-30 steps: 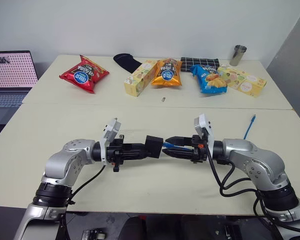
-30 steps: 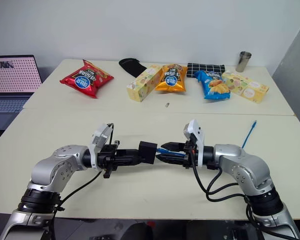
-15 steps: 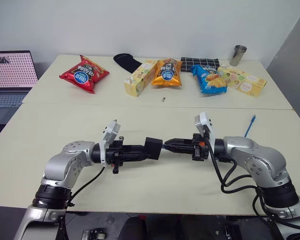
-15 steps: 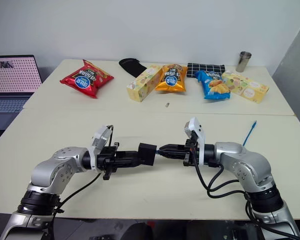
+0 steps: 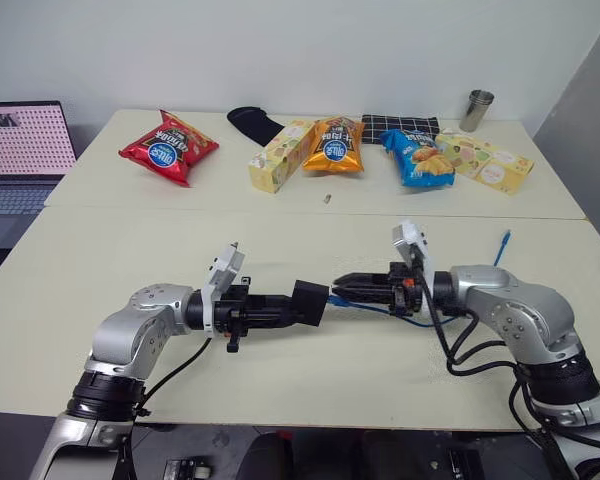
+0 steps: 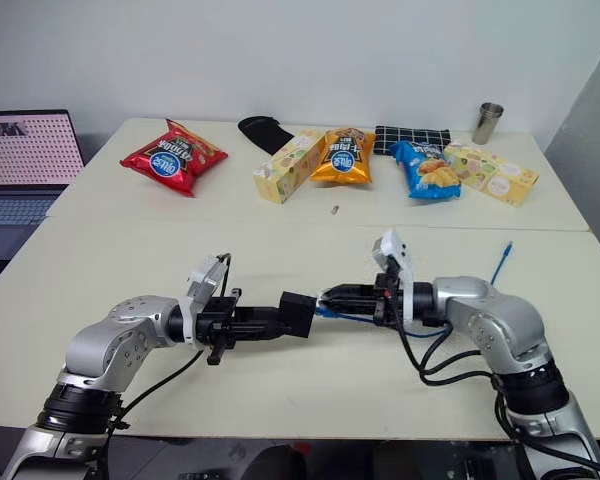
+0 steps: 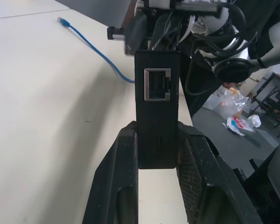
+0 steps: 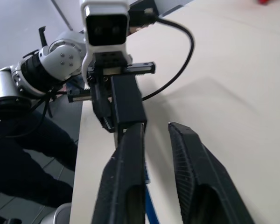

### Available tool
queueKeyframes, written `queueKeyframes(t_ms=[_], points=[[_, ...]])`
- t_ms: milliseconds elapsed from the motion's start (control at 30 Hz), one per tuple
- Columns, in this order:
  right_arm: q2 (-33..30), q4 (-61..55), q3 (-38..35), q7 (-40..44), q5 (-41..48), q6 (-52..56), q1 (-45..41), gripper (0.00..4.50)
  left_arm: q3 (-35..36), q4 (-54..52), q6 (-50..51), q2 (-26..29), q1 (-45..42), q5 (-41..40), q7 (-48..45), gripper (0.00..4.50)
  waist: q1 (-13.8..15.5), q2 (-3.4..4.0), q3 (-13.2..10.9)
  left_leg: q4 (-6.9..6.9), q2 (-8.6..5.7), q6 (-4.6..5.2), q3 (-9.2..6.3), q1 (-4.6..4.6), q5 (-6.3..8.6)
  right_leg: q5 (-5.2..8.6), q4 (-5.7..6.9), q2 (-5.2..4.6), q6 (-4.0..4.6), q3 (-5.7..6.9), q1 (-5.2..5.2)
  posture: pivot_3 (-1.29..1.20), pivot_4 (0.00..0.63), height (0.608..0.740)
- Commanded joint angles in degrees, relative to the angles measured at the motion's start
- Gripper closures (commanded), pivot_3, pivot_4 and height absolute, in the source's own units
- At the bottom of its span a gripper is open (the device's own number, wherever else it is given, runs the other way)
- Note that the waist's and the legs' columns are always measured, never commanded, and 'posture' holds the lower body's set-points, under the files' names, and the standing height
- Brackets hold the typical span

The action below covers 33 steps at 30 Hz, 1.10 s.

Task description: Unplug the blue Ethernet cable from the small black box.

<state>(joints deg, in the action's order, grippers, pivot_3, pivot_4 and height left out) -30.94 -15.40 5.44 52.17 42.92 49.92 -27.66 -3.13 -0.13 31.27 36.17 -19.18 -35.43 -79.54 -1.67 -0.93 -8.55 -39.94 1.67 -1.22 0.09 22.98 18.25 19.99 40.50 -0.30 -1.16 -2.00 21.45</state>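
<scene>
My left claw (image 5: 300,305) is clamped on the small black box (image 5: 312,300), low in the middle of the head view and held well above the desk (image 5: 130,240). My right claw (image 5: 342,290) points at it from the right, its tips just beside the box. Its fingers (image 8: 130,154) stand apart, with desk showing between them.

The blue Ethernet cable (image 5: 501,248) shows a short blue stretch at my right claw's tips and loops under that wrist. Its far plug lies on the desk at the right edge.

My left wrist view shows the box's socket facing out with an open mouth. My right wrist view shows a bit of blue beneath one finger.

A metal cup (image 5: 477,108) stands at the upper right; I cannot see its inside.
</scene>
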Motion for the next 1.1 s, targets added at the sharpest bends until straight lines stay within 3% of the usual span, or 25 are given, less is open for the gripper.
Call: queueKeyframes(t_ms=[33, 133, 333, 1100], points=[[-0.4, -2.8, -3.0, -0.1, 4.1, 2.3, 0.9, 2.78, 0.0, -0.7, -1.3, -0.5, 0.1, -0.1, -0.6, 3.72, 0.0, 0.0, 0.0, 0.0, 0.01, 0.0, 0.0, 0.0, 0.0, 0.0, 0.0, 0.0, 0.0, 0.01, 0.0, 0.0, 0.15, 0.74], [0.1, -5.6, -2.4, -1.1, 5.6, 4.4, 3.0, 2.36, 0.6, -0.5, -0.5, -1.7, -0.6, -1.1, 0.5, 3.72, 0.0, 0.0, 0.0, 0.01, 0.01, 0.01, 0.0, 0.0, 0.0, 0.0, 0.0, 0.0, 0.0, 0.0, -0.01, 0.0, 0.15, 0.74], [1.9, -6.4, 0.8, -3.8, 1.4, 1.5, 5.3, 2.36, 1.4, -0.8, 0.8, -2.3, -0.8, -2.0, 1.3, 3.72, 0.0, 0.0, 0.0, 0.01, 0.0, 0.02, 0.01, 0.02, 0.01, 0.0, -0.07, 0.01, 0.0, -0.01, -0.02, 0.0, 0.15, 0.74], [2.3, -5.8, -1.5, -4.3, 5.1, 3.5, 4.6, 2.36, 1.3, -2.0, 1.9, -2.7, -0.3, -2.8, 2.7, 3.72, 0.0, 0.0, 0.0, 0.01, 0.0, 0.01, 0.0, 0.02, 0.0, 0.0, -0.11, 0.0, 0.0, -0.01, -0.03, 0.0, 0.15, 0.74]])
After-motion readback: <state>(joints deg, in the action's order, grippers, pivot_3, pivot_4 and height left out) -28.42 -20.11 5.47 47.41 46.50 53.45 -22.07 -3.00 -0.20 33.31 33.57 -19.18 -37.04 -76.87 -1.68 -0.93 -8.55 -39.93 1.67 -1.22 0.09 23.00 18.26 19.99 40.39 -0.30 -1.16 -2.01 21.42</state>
